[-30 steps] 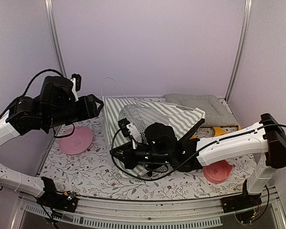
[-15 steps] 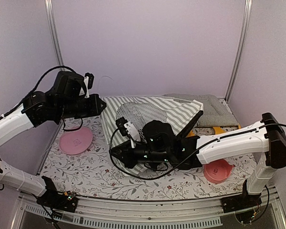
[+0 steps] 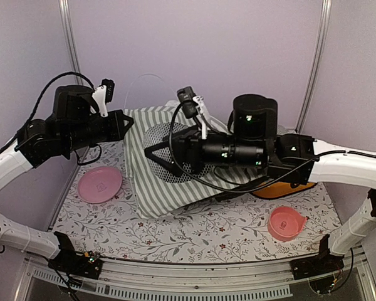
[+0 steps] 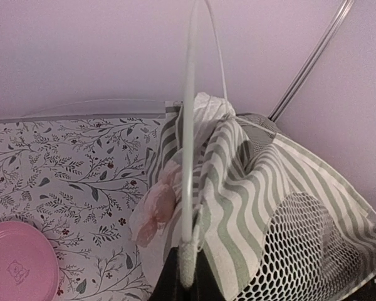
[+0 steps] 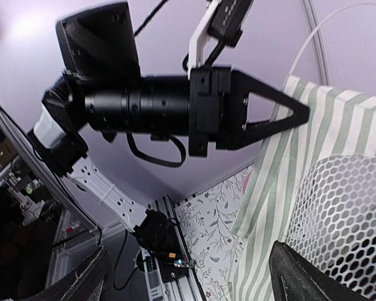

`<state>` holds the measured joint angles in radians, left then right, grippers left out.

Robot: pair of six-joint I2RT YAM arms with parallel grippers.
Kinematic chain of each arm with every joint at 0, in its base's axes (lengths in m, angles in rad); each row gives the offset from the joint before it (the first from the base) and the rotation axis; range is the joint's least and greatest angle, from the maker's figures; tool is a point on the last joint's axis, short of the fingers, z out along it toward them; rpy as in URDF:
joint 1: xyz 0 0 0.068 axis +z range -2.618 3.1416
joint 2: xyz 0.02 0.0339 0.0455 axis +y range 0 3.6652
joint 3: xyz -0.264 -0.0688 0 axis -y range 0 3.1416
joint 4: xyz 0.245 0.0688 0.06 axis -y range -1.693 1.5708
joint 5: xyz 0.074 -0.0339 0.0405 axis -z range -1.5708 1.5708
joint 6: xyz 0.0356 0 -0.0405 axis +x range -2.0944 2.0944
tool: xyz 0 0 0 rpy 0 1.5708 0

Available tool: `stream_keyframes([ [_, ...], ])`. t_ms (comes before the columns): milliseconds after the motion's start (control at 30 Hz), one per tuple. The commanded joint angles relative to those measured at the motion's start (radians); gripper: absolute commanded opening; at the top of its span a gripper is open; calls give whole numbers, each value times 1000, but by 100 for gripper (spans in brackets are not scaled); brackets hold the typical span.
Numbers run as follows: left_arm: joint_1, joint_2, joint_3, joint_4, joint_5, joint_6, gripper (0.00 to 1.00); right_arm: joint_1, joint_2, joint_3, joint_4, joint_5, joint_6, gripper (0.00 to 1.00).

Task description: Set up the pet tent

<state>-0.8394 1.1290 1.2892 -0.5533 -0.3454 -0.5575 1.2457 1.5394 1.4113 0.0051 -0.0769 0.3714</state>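
Here the left jaws pinch a thin white pole [image 4: 188, 125] of the pet tent [image 3: 151, 188], which slumps mid-way across the surface [image 3: 106, 222]. The right jaws stand spread beside its mesh door [image 5: 344, 207].

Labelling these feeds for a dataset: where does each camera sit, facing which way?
Top external: high behind the robot, looking down at the pet tent; left arm and right arm show.
Left wrist: looks along the left gripper, shut on a white pole.
Right wrist: faces the left gripper; right gripper's open fingertips at bottom corners.
Shared: all show the mesh.
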Motion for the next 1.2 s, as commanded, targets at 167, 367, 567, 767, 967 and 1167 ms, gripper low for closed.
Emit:
stream_keyframes([
  [167,-27,-19,-16,177,-120,139,0,-64,-183,108,-145,-80,-37,92],
  [367,-112,-50,-73,308,-203,263,0,-103,-251,122,-241,30,-77,96],
  [567,-197,-90,-152,477,-241,426,0,-236,-307,91,-333,39,-72,98],
  [767,-202,-113,-171,520,-184,524,0,-388,-383,1,-341,-17,-55,99],
  [967,-201,-181,-193,502,-98,608,0,-461,-403,-90,-321,-59,-27,99],
  [1167,-201,-232,-245,503,-66,629,0,-515,-366,-170,-271,-127,-12,98],
])
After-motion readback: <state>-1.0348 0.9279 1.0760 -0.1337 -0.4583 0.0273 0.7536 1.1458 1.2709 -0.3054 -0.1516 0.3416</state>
